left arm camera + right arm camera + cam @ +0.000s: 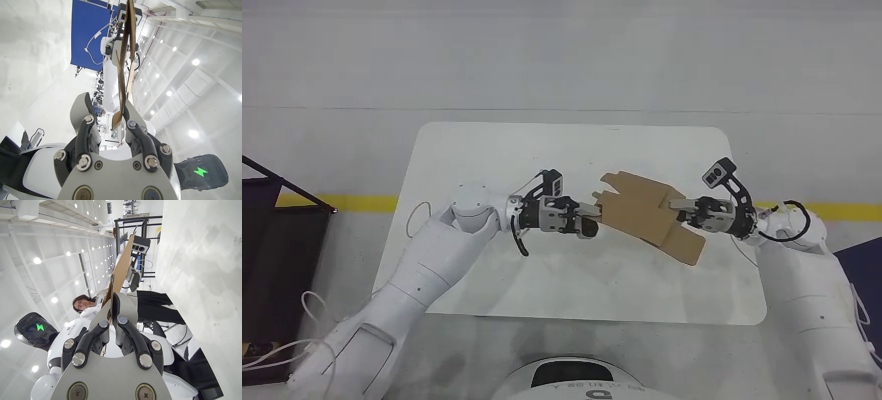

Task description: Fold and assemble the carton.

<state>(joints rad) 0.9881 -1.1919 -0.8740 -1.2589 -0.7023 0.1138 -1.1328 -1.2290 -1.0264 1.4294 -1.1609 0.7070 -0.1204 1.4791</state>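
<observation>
flattened carton (647,215) hangs above the table (492,170) with its long axis running pincer to pincer, right pincer (113,303) clamped on its near edge, left pincer (106,103) spread open with the far flap sitting against one finger, so left looks readiest to pinch.

I get bright, even light from rows of round ceiling lamps (195,61), which flare white in both wrist views. The carton (122,85) reads dim against them. The surface (642,160) is evenly lit. Wrist views bow straight lines near their borders.
</observation>
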